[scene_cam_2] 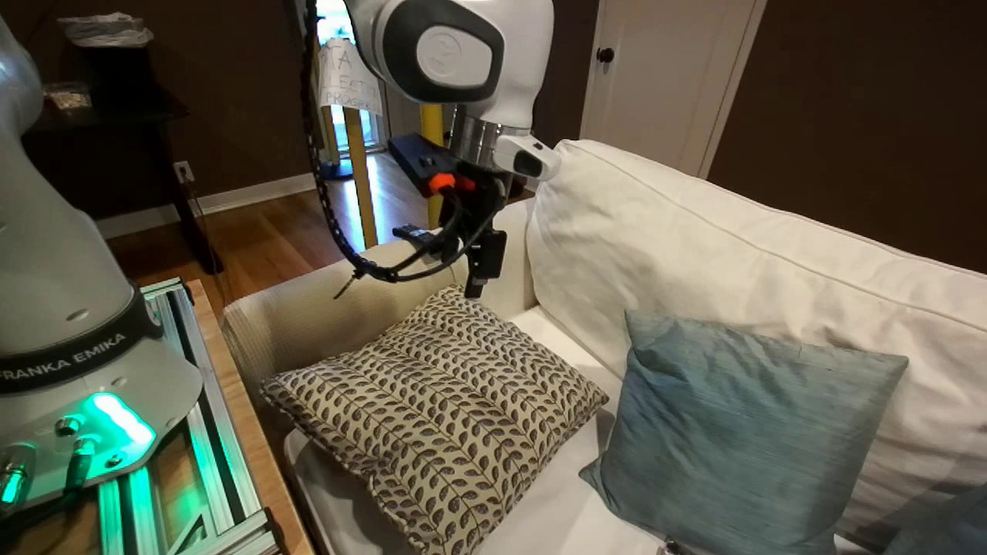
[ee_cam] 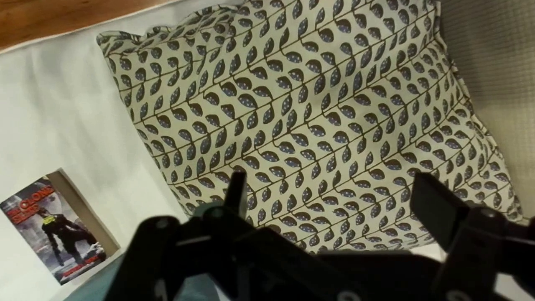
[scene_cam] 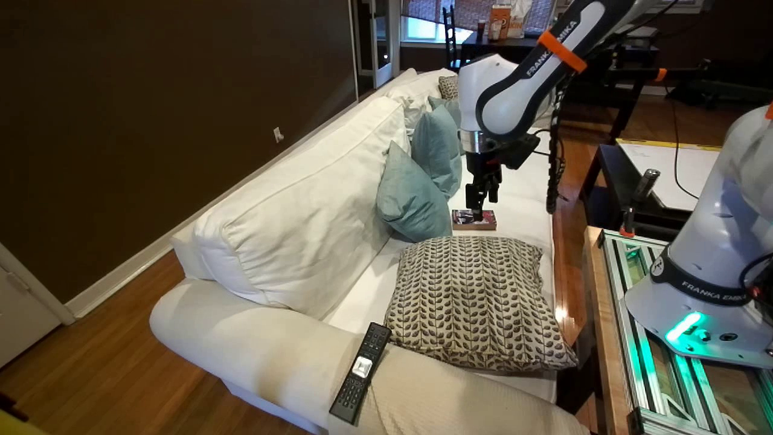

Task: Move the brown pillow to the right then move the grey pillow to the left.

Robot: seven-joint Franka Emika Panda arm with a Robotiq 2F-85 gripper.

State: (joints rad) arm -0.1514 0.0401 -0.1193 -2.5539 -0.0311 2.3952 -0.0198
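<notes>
Wrist view: the gripper (ee_cam: pixel 329 184), spread and empty, hangs above the leaf-print brown pillow (ee_cam: pixel 292 113); shifting it right seems in hand, calling for descent and pinch.

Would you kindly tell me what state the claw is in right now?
Claw: open and holding nothing, its jaws apart, with the leaf-patterned pillow showing between them in the wrist view.
</notes>
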